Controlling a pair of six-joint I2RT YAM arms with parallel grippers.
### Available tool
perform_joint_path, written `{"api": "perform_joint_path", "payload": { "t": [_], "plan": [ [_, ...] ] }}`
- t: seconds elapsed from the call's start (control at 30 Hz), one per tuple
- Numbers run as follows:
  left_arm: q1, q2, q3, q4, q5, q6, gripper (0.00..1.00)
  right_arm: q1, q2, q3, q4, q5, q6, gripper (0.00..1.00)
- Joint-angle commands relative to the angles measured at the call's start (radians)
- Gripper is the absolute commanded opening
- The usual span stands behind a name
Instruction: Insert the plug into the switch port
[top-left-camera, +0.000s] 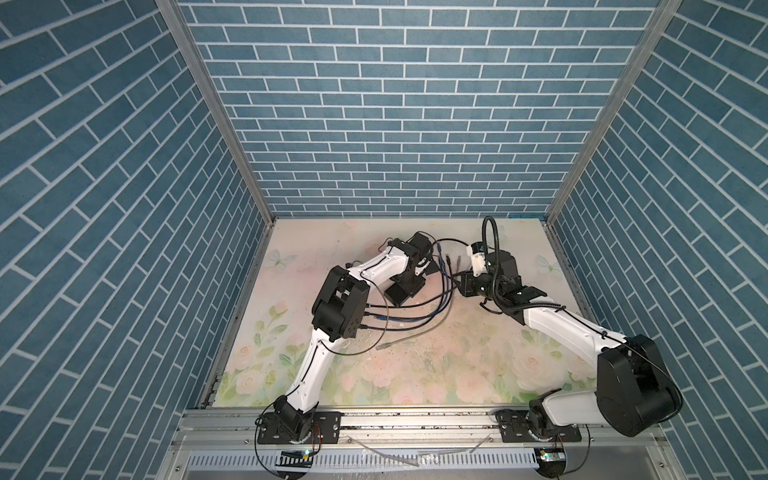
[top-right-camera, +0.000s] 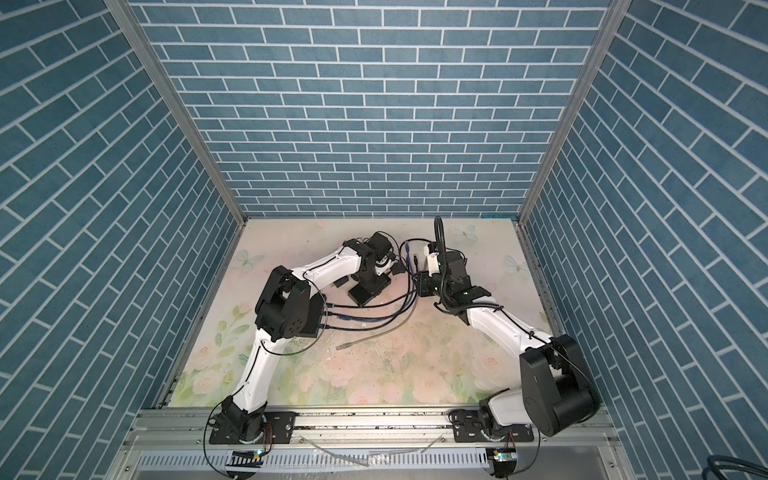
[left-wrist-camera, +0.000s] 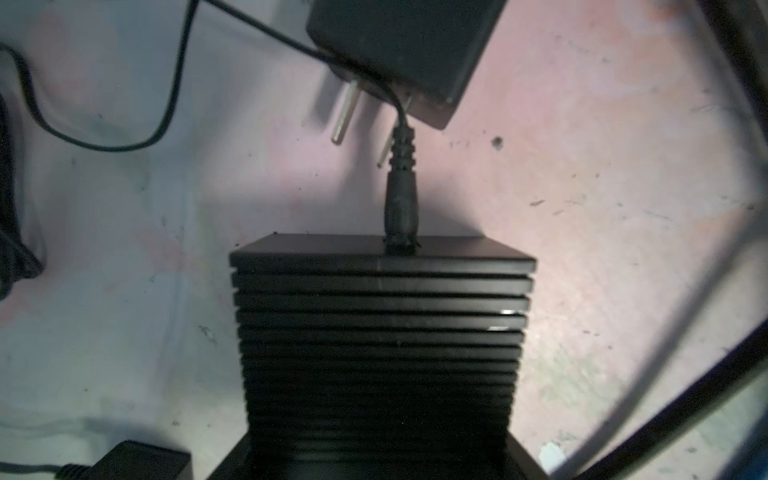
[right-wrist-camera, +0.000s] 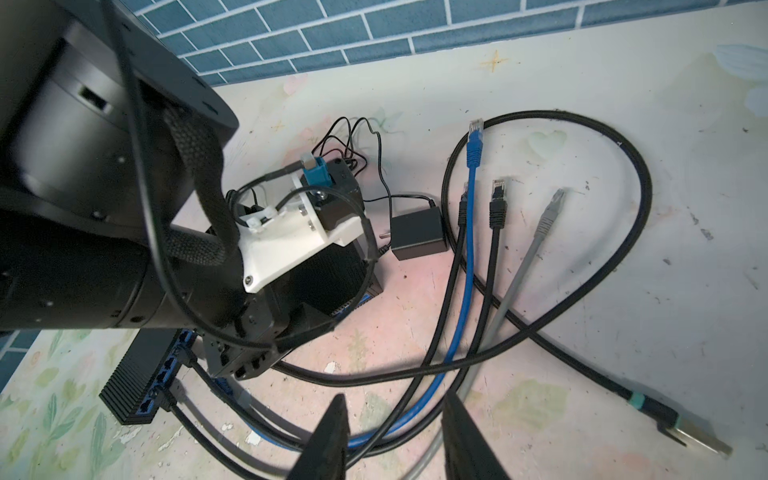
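Observation:
The switch (left-wrist-camera: 380, 332), a black ribbed box, lies on the flowered table (top-left-camera: 415, 374), and my left gripper (left-wrist-camera: 378, 461) is shut across its body. A round power plug (left-wrist-camera: 401, 199) sits in its end face. In both top views the left gripper (top-left-camera: 411, 278) stands over the switch (top-right-camera: 365, 296). Several network plugs lie loose on the table: blue (right-wrist-camera: 475, 137), black (right-wrist-camera: 497, 199) and grey (right-wrist-camera: 552, 205). My right gripper (right-wrist-camera: 394, 397) hovers open above their cables, with nothing between its fingers (right-wrist-camera: 332, 432). The switch's blue port row (right-wrist-camera: 166, 374) faces those cables.
A black power adapter (right-wrist-camera: 417, 232) with bare prongs lies just beyond the switch. A thick black cable ending in a metal-shelled network plug (right-wrist-camera: 702, 440) loops around the network plugs. A grey cable end (top-left-camera: 380, 346) lies mid-table. Blue brick walls (top-left-camera: 374, 124) enclose the table.

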Motion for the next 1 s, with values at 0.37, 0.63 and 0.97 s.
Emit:
{"api": "perform_joint_path", "payload": {
  "t": [0.37,0.63,0.97],
  "plan": [
    [0.014,-0.111,-0.168,0.212,0.008,-0.019,0.91,-0.003,-0.025,-0.089,0.066,-0.065,-0.030,0.38],
    [0.013,-0.284,-0.329,0.424,0.022,-0.044,0.99,0.008,-0.074,-0.105,0.042,-0.063,-0.064,0.38],
    [-0.006,-0.531,-0.640,0.804,0.033,-0.065,1.00,0.033,-0.077,-0.104,-0.005,-0.028,-0.103,0.38]
  ]
}}
